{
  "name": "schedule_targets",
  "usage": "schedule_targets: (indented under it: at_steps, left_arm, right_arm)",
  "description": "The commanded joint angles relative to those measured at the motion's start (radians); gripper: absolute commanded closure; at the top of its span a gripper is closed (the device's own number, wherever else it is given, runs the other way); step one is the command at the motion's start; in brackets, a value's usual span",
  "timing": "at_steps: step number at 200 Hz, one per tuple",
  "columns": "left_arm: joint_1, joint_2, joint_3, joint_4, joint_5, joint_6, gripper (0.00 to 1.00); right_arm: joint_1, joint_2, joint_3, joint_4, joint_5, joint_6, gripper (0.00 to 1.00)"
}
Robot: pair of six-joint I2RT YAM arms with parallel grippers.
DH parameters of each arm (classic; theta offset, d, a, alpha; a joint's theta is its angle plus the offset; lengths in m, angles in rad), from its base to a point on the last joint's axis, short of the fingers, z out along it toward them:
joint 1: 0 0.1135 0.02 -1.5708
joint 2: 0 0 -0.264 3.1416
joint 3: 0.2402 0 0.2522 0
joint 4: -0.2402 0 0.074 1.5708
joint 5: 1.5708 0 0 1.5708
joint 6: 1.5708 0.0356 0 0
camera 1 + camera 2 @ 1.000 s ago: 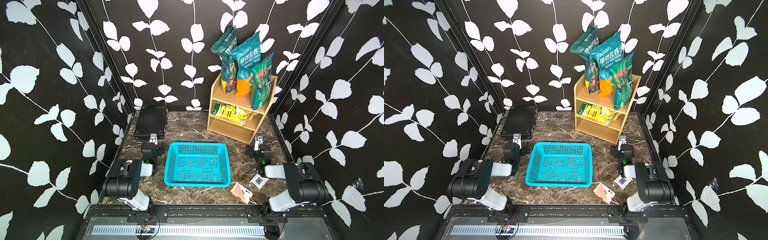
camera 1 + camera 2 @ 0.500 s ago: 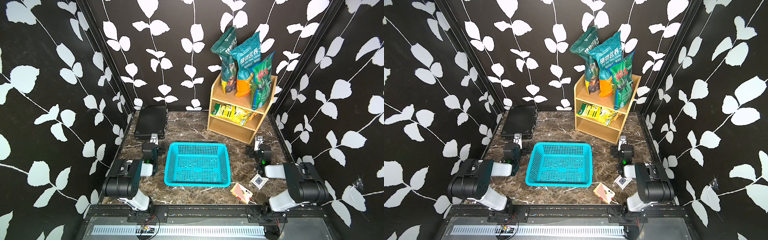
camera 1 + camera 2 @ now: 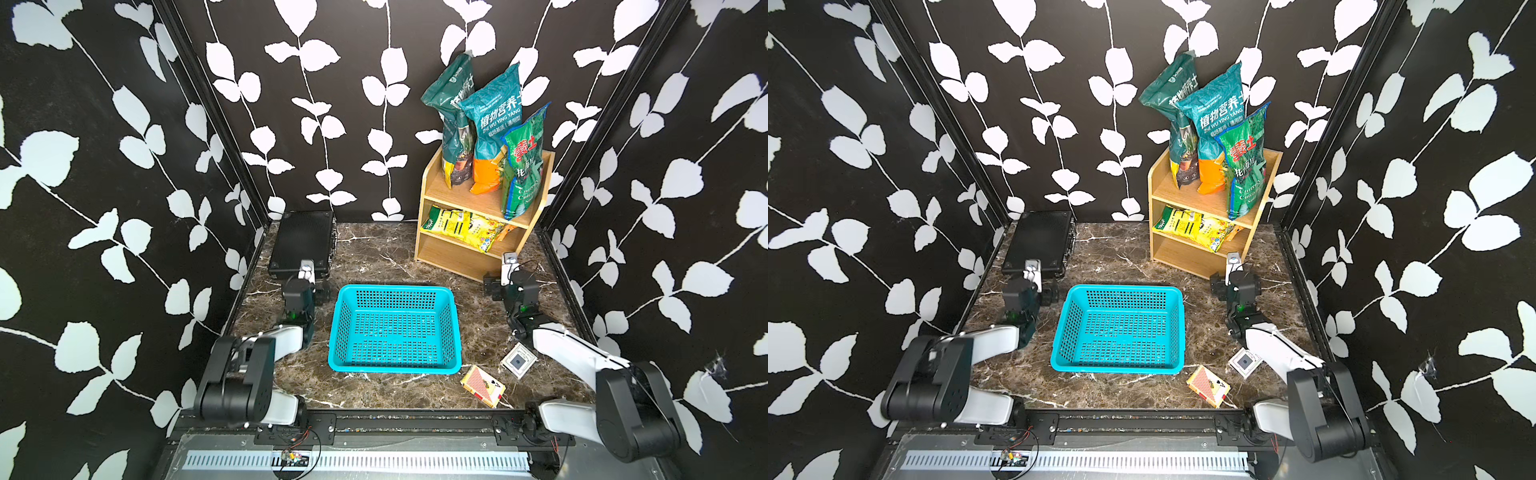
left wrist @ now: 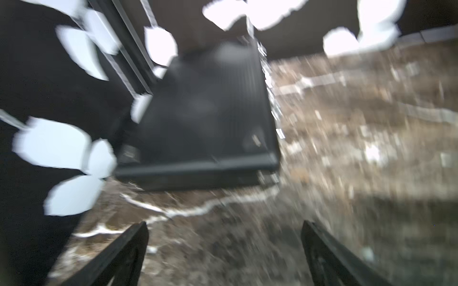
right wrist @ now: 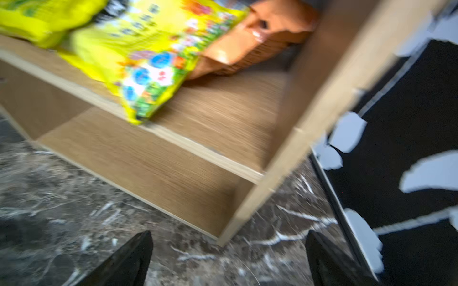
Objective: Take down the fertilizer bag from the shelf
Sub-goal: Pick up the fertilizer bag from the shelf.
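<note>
Wooden shelf point(image 3: 461, 195) in a top view: three green fertilizer bags point(image 3: 494, 120) stand on its top tier, propped against the wall. Left wrist: my left gripper point(image 4: 224, 223) gapes, empty. Right wrist: right gripper point(image 5: 228, 232) wide, empty, facing the middle tier's yellow bag point(image 5: 138, 62).

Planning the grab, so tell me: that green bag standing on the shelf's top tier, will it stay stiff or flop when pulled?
Probably floppy: the green bag is creased, bulging soft plastic. Likely tippy: it stands tall, right at the front edge of the shelf. Its glossy skin may slip.
</note>
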Motion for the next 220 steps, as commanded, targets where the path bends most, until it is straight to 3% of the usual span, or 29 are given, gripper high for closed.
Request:
schedule_targets:
  at_steps: [1,26,43,53,66,81,100,113,126,138,161,199,212,220]
  left_arm:
    - [-0.001,-0.116,0.099,-0.267,-0.221,-0.129,0.01]
    - [-0.002,-0.276,0.107,-0.353,-0.286,-0.15,0.01]
    - [-0.002,-0.405,0.092,-0.405,-0.27,-0.292,0.01]
    - [-0.001,-0.456,0.091,-0.433,-0.212,-0.335,0.01]
    - [-0.001,-0.487,0.107,-0.426,-0.044,-0.321,0.01]
    - [-0.002,-0.5,0.163,-0.453,0.162,-0.297,0.01]
    - [-0.001,-0.526,0.299,-0.643,0.138,-0.444,0.01]
    - [-0.001,-0.542,0.427,-0.839,0.102,-0.572,0.01]
    - [0.0,-0.549,0.549,-0.959,0.146,-0.632,0.01]
    - [0.0,-0.55,0.655,-0.979,0.233,-0.597,0.01]
    - [0.0,-0.551,0.834,-1.009,0.357,-0.476,0.01]
    - [0.0,-0.519,1.023,-1.167,0.272,-0.352,0.01]
    - [0.0,-0.511,1.019,-1.21,0.219,-0.351,0.01]
    - [0.023,-0.511,0.988,-1.204,0.244,-0.361,0.01]
  right_arm:
    - [0.019,-0.078,0.042,-0.208,0.087,0.05,0.01]
    - [0.048,-0.266,-0.022,-0.201,0.117,0.089,0.01]
    - [0.048,-0.406,-0.036,-0.259,0.113,0.162,0.01]
    - [0.045,-0.464,0.011,-0.374,0.076,0.189,0.01]
    - [0.043,-0.499,0.096,-0.519,-0.017,0.151,0.01]
    - [0.043,-0.539,0.15,-0.568,0.037,0.204,0.01]
    - [0.039,-0.625,0.167,-0.597,0.154,0.35,0.0]
    - [0.028,-0.705,0.129,-0.551,0.032,0.399,0.0]
    - [0.027,-0.77,0.082,-0.476,-0.148,0.388,0.0]
    - [0.026,-0.794,0.089,-0.484,-0.191,0.379,0.0]
    - [0.023,-0.803,0.151,-0.538,-0.139,0.354,0.0]
    - [0.023,-0.708,0.363,-0.627,-0.192,0.354,0.0]
    - [0.023,-0.604,0.504,-0.729,-0.231,0.361,0.0]
    - [0.023,-0.527,0.597,-0.805,-0.26,0.366,0.0]
